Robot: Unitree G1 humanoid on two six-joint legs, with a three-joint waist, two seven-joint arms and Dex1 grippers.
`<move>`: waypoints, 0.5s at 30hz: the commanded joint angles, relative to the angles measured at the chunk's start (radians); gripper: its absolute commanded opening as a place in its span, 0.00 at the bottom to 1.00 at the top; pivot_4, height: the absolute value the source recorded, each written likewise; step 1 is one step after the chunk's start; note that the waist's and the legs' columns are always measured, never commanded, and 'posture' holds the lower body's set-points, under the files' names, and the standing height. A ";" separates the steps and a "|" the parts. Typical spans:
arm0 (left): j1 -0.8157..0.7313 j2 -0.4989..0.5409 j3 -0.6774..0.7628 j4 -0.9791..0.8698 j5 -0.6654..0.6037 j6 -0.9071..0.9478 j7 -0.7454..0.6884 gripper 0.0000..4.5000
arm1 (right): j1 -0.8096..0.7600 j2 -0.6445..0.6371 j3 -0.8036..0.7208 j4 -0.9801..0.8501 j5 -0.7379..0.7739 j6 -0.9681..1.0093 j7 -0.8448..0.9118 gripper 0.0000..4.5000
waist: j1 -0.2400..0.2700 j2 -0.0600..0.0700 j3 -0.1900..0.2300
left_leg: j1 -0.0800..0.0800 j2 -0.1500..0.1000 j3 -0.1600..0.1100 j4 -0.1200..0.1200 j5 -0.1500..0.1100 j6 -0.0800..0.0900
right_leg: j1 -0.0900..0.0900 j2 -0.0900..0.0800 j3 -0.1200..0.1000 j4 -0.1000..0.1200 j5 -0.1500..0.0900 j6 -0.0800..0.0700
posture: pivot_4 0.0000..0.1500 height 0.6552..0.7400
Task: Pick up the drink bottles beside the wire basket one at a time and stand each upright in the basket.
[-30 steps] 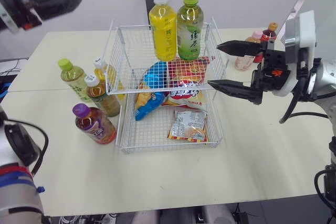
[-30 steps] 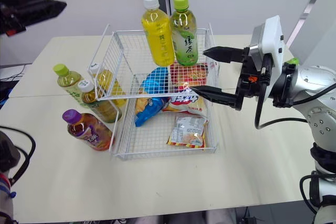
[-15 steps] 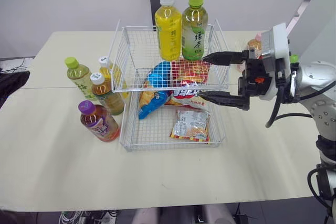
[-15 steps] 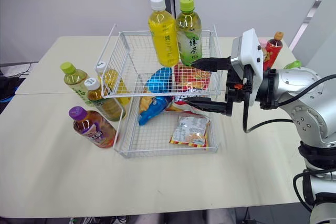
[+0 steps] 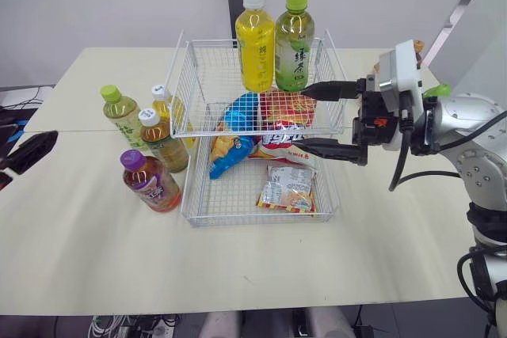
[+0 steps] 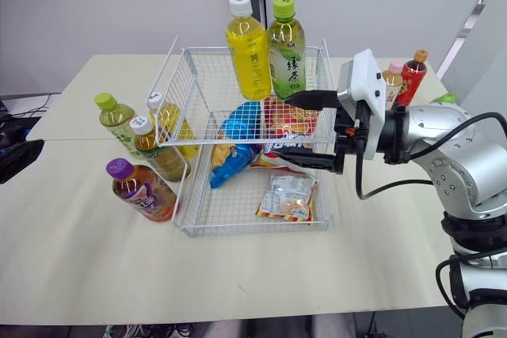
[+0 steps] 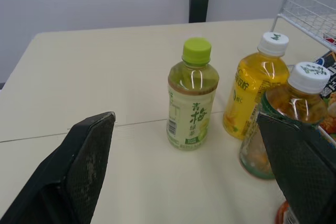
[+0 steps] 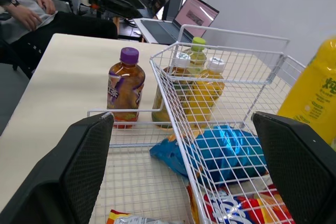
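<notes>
Left wrist view looks along the left hand (image 7: 184, 119), whose two black fingers are spread wide with nothing between them. Straight ahead, apart from the fingers, stands the green-capped bottle (image 7: 193, 98), upright on the worktop (image 7: 84, 66) with its long axis vertical. Just beside it, toward the wire basket (image 5: 184, 77), stand a yellow bottle with a white cap (image 7: 253, 93) and an amber bottle with a white cap (image 7: 294, 114). These two are close together, and whether they touch cannot be told.

From the head camera, these three and a purple-capped bottle (image 5: 149, 182) cluster at the basket's left side. The purple-capped one is nearest and stands upright. The left hand sits low at the far left edge, well apart from them but on their side.

The right hand (image 5: 302, 116) is also spread wide and empty. It reaches in from the basket's right side, one finger farther back and one nearer the front. A tall yellow bottle (image 5: 255, 45) and a green tea bottle (image 5: 294, 45) already stand upright in that upper tier, and snack bags (image 5: 287, 187) lie in the lower one. More bottles (image 6: 410, 77) stand at the far right, behind the right arm.

The left-side bottles probably fall to the left hand, since the basket stands between them and the right. The green-capped bottle looks the easiest, being outermost and lined up with the open fingers.
</notes>
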 commanded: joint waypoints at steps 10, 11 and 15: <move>-0.367 0.006 -0.348 0.342 0.103 -0.210 0.083 1.00 | -0.022 0.045 -0.005 -0.049 0.002 0.014 -0.063 1.00 | -0.004 0.000 0.000 | 0.000 0.000 0.003 -0.002 0.000 0.000 | -0.001 0.002 0.000 -0.001 0.001 0.000 | 1.00 1.00; -0.397 0.004 -0.368 0.385 0.119 -0.231 0.092 1.00 | -0.024 0.049 -0.003 -0.048 0.000 0.016 -0.067 1.00 | -0.003 0.000 0.000 | 0.000 0.001 0.004 -0.001 0.000 0.000 | -0.001 0.003 0.000 -0.001 0.001 0.000 | 1.00 1.00; -0.522 -0.008 -0.423 0.560 0.165 -0.324 0.121 1.00 | -0.027 0.050 0.005 -0.053 -0.016 0.015 -0.076 1.00 | -0.004 0.000 0.000 | 0.000 0.000 0.005 -0.001 0.000 0.000 | -0.001 0.006 0.000 -0.001 0.001 0.000 | 1.00 1.00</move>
